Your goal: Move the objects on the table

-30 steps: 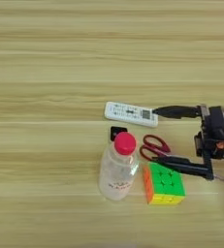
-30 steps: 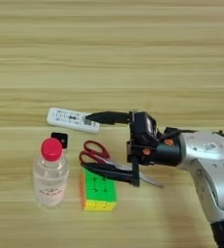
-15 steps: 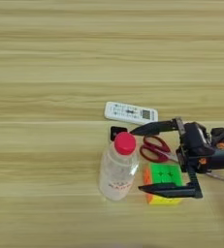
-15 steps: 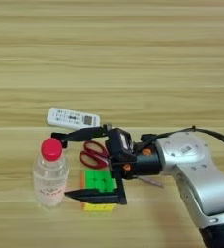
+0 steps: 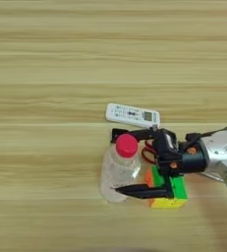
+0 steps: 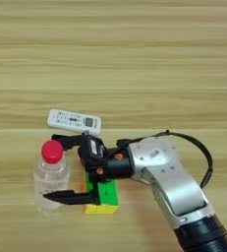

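Two black fingers of my right gripper stand spread wide, one on either side of the clear bottle: the far finger reaches past the red cap on the side toward the white remote, the near finger lies low along the bottle's base on the side toward me. I cannot tell whether either finger touches the plastic. The bottle stands upright on the table, just in front of the remote. The puzzle cube sits just right of the bottle, green face up with a yellow side showing, partly covered by my wrist. Red scissor handles show between remote and cube, behind my gripper. My silver forearm comes in from the lower right.
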Controlling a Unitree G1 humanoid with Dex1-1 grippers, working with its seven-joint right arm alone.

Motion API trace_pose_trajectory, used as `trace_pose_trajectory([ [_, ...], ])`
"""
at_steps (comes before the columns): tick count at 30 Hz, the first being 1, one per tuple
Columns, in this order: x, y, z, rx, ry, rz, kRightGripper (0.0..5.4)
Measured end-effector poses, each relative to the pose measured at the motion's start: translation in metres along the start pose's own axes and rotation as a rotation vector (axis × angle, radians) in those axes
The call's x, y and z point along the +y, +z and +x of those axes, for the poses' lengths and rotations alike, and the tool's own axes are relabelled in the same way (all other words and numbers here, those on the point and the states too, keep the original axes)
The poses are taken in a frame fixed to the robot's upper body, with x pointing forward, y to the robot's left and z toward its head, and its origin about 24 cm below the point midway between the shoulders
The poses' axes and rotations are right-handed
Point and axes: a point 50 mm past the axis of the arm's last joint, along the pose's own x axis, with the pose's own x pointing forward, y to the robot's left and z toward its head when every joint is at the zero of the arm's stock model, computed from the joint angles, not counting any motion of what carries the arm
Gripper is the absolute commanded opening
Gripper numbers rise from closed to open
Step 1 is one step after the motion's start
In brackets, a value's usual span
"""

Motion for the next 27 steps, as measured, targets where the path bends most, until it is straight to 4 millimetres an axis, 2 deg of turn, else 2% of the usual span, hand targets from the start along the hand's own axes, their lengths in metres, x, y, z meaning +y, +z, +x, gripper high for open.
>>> trace_pose_trajectory([
  [5, -0.001, 0.000, 0.001, -0.011, -0.013, -0.009, 3.64],
  [16, -0.006, -0.002, 0.000, -0.043, -0.076, 0.012, 3.24],
  [20, -0.022, 0.010, -0.007, -0.110, -0.190, -0.022, 3.23],
  [24, -0.047, 0.029, -0.021, -0.190, -0.356, -0.078, 3.23],
  [27, -0.061, 0.034, -0.034, -0.206, -0.467, -0.086, 3.21],
])
